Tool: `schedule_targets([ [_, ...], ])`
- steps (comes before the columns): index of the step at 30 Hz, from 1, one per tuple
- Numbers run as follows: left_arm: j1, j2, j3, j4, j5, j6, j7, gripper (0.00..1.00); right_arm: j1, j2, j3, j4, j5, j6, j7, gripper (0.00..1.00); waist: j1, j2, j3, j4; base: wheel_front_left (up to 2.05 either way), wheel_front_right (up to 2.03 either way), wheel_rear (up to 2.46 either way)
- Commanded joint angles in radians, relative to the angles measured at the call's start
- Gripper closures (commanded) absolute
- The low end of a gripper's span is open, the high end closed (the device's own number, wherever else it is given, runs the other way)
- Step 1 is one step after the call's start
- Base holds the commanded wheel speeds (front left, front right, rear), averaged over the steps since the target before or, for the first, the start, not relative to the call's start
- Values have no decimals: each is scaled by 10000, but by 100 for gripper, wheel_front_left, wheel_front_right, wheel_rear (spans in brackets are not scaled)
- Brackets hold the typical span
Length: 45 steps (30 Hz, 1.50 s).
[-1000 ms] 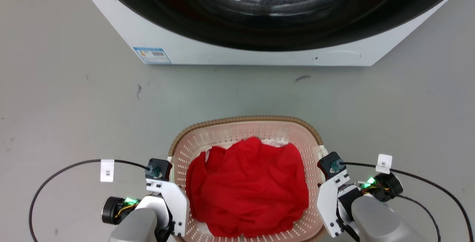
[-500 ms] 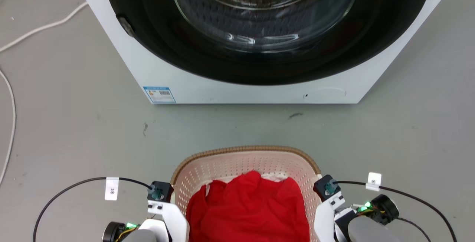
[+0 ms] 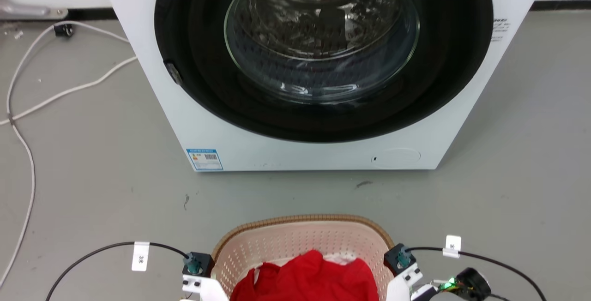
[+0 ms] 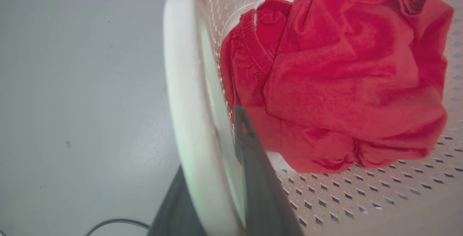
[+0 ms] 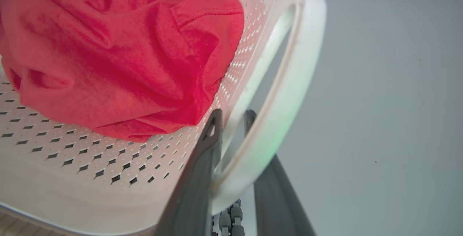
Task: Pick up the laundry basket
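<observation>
Left wrist view, lower centre: left gripper (image 4: 211, 145) clamped on the white side handle (image 4: 181, 76) of the laundry basket (image 3: 300, 221).

Head view: basket at bottom centre, containing a red garment (image 3: 308, 279), below the washing machine (image 3: 184, 125).

Right wrist view, lower centre: right gripper (image 5: 232, 120) clamped on the opposite handle (image 5: 293, 80).
</observation>
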<state>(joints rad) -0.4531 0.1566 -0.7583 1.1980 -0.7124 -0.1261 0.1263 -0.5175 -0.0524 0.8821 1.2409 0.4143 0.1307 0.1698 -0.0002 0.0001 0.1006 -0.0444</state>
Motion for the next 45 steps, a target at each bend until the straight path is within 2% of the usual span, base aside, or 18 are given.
schedule_targets([
  [1,127,-6,-154,-137,-80,-75,64,100,217,41,211,-64,107,2,50,100,2,-1,-288,-46,0,0,0],
  [16,190,51,-1058,-168,-989,-77,432,100,274,-154,1376,-74,1271,2,500,100,2,-1,-967,-146,0,0,0],
  [45,-6,164,-2226,-70,-2147,-78,527,100,75,-340,2899,-109,2838,2,689,100,2,-1,-1177,-128,0,0,0],
])
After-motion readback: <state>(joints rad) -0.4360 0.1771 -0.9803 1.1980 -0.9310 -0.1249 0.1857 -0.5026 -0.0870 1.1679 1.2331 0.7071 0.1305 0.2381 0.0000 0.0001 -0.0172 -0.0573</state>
